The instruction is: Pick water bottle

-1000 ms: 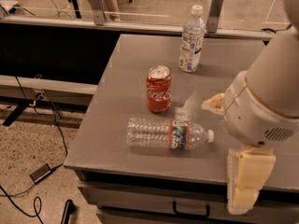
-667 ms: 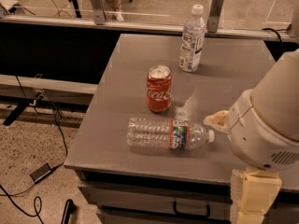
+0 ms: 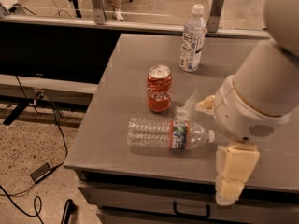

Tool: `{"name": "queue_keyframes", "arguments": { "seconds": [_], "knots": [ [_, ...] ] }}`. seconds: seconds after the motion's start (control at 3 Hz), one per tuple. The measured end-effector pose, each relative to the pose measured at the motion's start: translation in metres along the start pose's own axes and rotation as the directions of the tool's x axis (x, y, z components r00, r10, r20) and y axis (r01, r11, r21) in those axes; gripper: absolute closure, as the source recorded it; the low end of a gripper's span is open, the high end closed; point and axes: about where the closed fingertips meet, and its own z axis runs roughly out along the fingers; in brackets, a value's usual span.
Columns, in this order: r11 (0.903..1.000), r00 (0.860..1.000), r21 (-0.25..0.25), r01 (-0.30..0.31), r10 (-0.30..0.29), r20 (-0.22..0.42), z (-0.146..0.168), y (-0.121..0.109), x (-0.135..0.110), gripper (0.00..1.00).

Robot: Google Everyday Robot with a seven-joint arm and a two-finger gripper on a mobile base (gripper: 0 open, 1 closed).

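The water bottle (image 3: 168, 134) lies on its side near the table's front edge. It is clear and ribbed, with a narrow green-blue label band and a small white cap pointing right. My gripper (image 3: 233, 174) shows as cream-coloured parts under the big white arm housing (image 3: 252, 101), at the front right. It hangs just right of the bottle's cap and over the table edge, not touching the bottle.
A red Coca-Cola can (image 3: 159, 88) stands upright just behind the lying bottle. An upright bottle with a large white-blue label (image 3: 192, 39) stands at the back of the grey table (image 3: 121, 125). Cables and a power brick (image 3: 41, 172) lie on the floor at the left.
My arm and its cream parts have shifted a little left, closer to the bottle's cap. The bottles and the can have not moved.
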Motion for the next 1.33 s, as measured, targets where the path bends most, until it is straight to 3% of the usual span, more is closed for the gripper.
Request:
{"name": "queue_keyframes", "arguments": {
  "seconds": [0.33,0.67,1.0,1.33],
  "knots": [
    [0.9982,0.998,0.028,0.053,-0.053,0.017,0.025,-0.081,-0.016,0.00],
    [0.9982,0.998,0.027,0.054,-0.055,0.018,0.025,-0.082,-0.017,0.00],
    [0.9976,0.997,-0.012,0.068,-0.068,0.019,0.074,-0.115,-0.013,0.00],
    [0.9976,0.998,-0.016,0.068,-0.067,0.020,0.077,-0.116,-0.012,0.00]
  ]
}}
